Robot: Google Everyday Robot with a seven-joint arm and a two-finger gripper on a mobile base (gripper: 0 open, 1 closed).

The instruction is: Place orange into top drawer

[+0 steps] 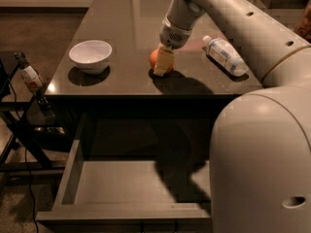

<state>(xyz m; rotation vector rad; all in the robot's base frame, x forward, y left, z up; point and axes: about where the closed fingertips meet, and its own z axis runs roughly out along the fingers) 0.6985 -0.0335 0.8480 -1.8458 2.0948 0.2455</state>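
The orange (155, 58) sits on the dark tabletop (121, 28), near its front middle. My gripper (163, 62) reaches down from the arm on the right and is right at the orange, covering its right side. The orange's left half shows beside the gripper. The top drawer (121, 184) is pulled open below the table's front edge, and its flat grey bottom is bare apart from the arm's shadow. Its front panel (121, 216) is nearest the camera.
A white bowl (90, 55) stands at the left of the tabletop. A clear plastic bottle (224, 55) lies at the right. A small bottle (30, 75) stands on a dark rack left of the table. My large pale arm body (262, 154) fills the lower right.
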